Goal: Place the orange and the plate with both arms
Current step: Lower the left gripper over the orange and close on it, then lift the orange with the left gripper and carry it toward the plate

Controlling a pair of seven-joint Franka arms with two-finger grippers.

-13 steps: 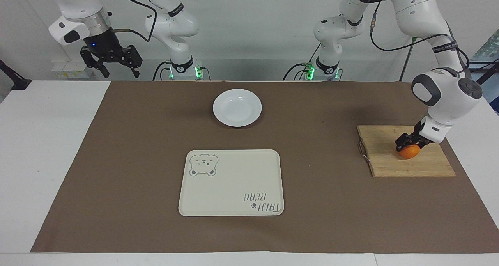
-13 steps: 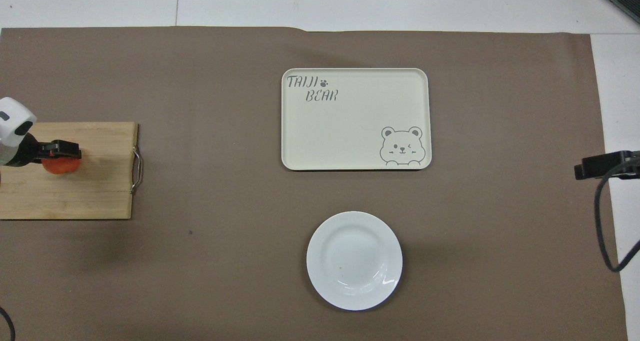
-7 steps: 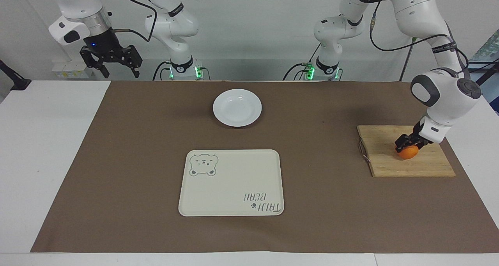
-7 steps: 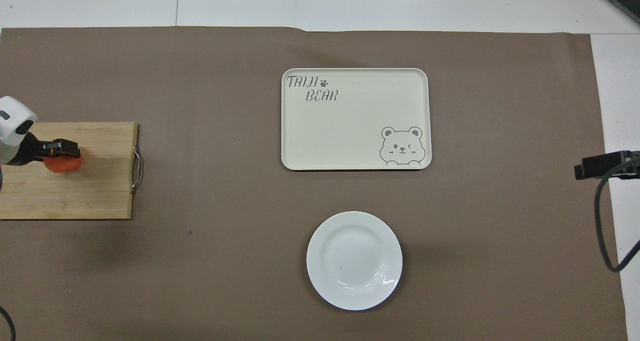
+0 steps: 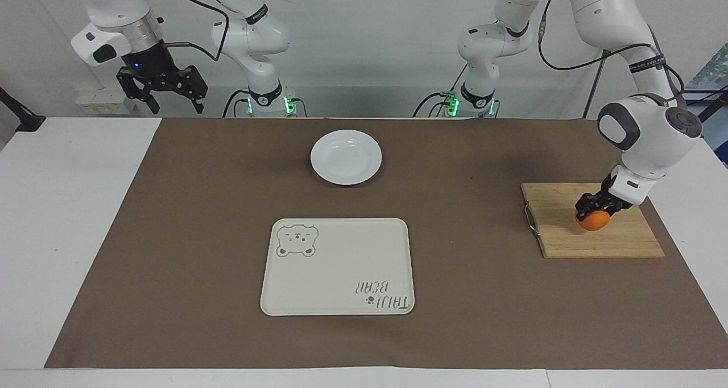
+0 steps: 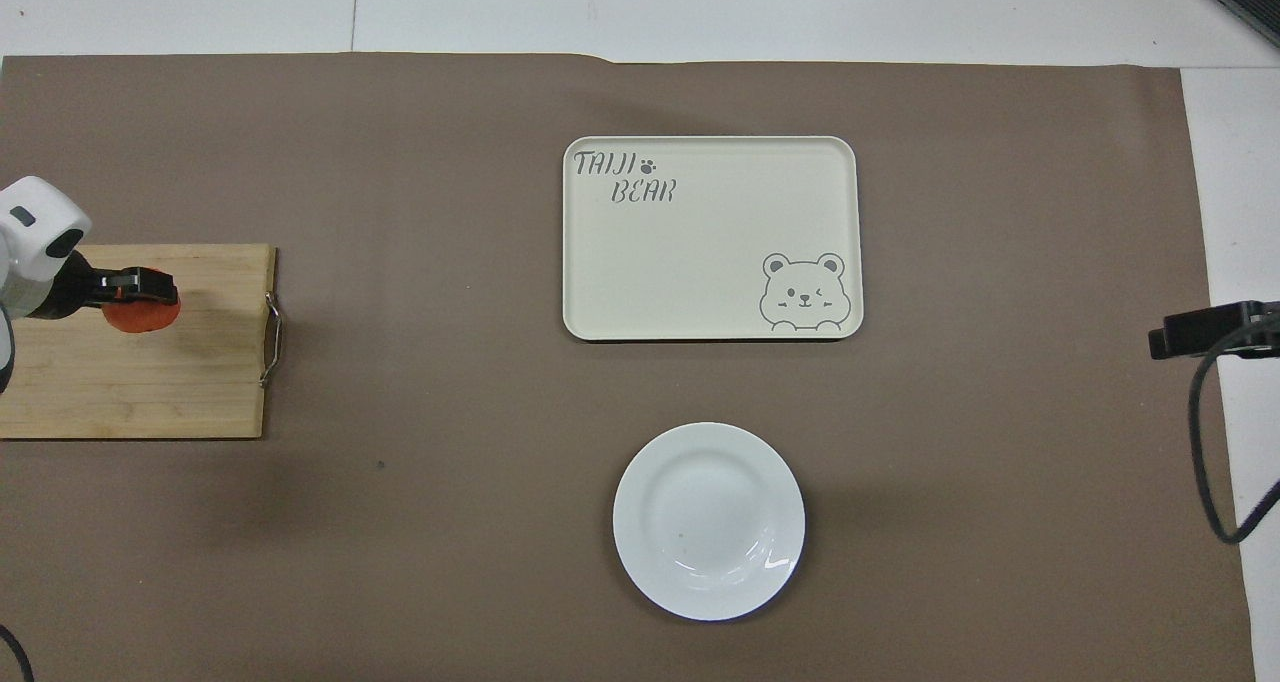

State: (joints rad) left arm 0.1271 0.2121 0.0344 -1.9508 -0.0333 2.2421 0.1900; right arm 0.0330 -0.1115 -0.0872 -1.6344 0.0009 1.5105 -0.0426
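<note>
The small orange [image 5: 593, 221] [image 6: 143, 314] hangs just above the wooden cutting board [image 5: 591, 243] [image 6: 130, 392] at the left arm's end of the table, with my left gripper [image 5: 592, 207] [image 6: 135, 287] shut on its top. The white plate [image 5: 346, 156] [image 6: 708, 520] lies on the brown mat near the robots, midway between the arms. My right gripper [image 5: 165, 95] waits open high over the table's edge at the right arm's end; in the overhead view only a black tip of the right gripper [image 6: 1205, 328] shows.
A cream rectangular tray [image 5: 338, 266] [image 6: 711, 238] with a bear print lies farther from the robots than the plate. The cutting board has a metal handle [image 5: 529, 220] on its side toward the tray. A brown mat [image 5: 199, 234] covers most of the table.
My left gripper closed on the orange, then lifted it slightly off the board and shifted it a little toward the tray. The right arm stayed nearly still.
</note>
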